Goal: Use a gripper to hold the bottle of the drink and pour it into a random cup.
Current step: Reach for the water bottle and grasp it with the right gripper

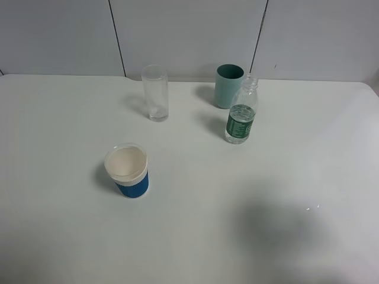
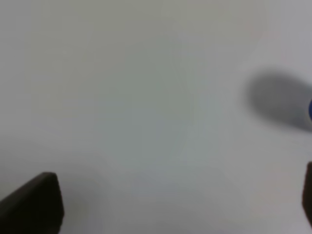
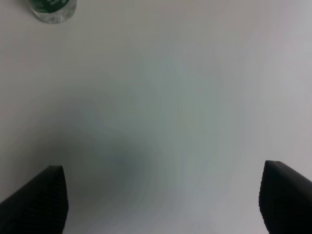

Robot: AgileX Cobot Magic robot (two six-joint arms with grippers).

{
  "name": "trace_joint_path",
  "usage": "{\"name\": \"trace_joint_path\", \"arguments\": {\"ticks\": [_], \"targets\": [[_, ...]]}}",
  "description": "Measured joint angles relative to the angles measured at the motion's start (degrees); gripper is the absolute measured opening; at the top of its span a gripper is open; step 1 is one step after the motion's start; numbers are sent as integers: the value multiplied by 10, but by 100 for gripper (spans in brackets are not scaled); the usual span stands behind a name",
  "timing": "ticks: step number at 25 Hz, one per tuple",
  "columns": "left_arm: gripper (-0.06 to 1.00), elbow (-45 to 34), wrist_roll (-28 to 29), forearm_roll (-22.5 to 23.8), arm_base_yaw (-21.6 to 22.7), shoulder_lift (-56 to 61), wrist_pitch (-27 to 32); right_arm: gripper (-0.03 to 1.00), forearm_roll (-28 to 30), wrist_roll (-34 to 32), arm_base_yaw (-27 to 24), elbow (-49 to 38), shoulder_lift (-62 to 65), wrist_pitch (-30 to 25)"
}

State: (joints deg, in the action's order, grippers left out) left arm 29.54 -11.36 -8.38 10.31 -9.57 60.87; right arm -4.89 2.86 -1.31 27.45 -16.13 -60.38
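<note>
The bottle of the drink (image 1: 240,115) stands upright and uncapped at the table's back right; it is clear plastic with a dark green label. Its base also shows at the edge of the right wrist view (image 3: 51,9). The cup (image 1: 128,170), blue below with a white rim and cream inside, stands front left and looks empty. A blue sliver of it shows in the left wrist view (image 2: 310,109). Neither gripper shows in the exterior view. The left gripper (image 2: 178,200) and the right gripper (image 3: 163,195) are both open and empty above bare table, far from bottle and cup.
A teal-green cup (image 1: 228,86) stands just behind the bottle, close to it. A tall clear glass (image 1: 155,93) stands at the back, left of centre. The white table (image 1: 71,236) meets a grey panelled wall at the back. A soft shadow lies front right.
</note>
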Motion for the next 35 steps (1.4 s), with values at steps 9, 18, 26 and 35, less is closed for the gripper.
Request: {"name": "trace_joint_path", "arguments": {"ticks": [9,18,26,35], "targets": [[99,0,0,0,0,0,0,78,-6,4,0,10,-84,20],[99,0,0,0,0,0,0,78,-22,5,0,10,-155,188],[99,0,0,0,0,0,0,78,-14,5,18,-28,-265,320],[99,0,0,0,0,0,0,78,19,-1,144,-34,-384,469]]}}
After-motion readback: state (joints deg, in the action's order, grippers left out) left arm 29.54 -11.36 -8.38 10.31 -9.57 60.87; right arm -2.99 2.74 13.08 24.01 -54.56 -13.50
